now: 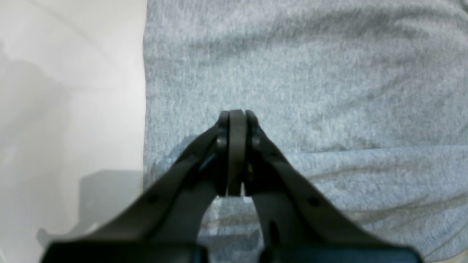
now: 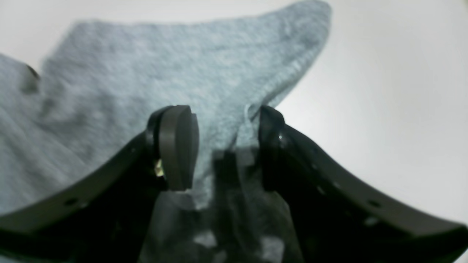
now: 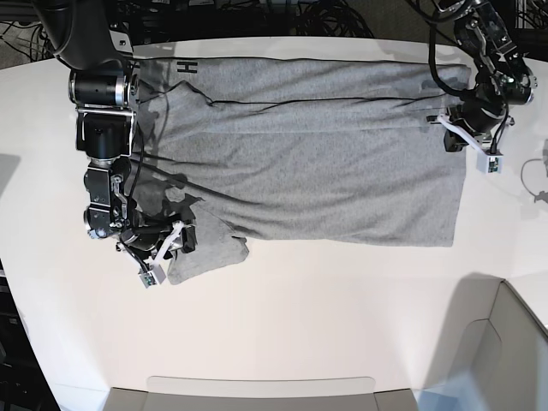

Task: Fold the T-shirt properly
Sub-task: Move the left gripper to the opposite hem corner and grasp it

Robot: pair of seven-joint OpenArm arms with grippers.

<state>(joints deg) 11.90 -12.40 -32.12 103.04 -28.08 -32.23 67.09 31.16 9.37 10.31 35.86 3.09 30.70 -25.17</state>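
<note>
t-shirt sleeve lies between the spread right fingers; clenched left fingers hover over its hem

**Grey T-shirt spread flat, partly folded**

T-shirt heather-grey, lying lengthwise across the far half of the white counter. Far long edge folded over onto the body, forming a long horizontal crease. Black block lettering peeks out at the far-left corner. One short sleeve sticks out at the near-left, rumpled. Right hem edge roughly straight; light wrinkles across the body.
</note>
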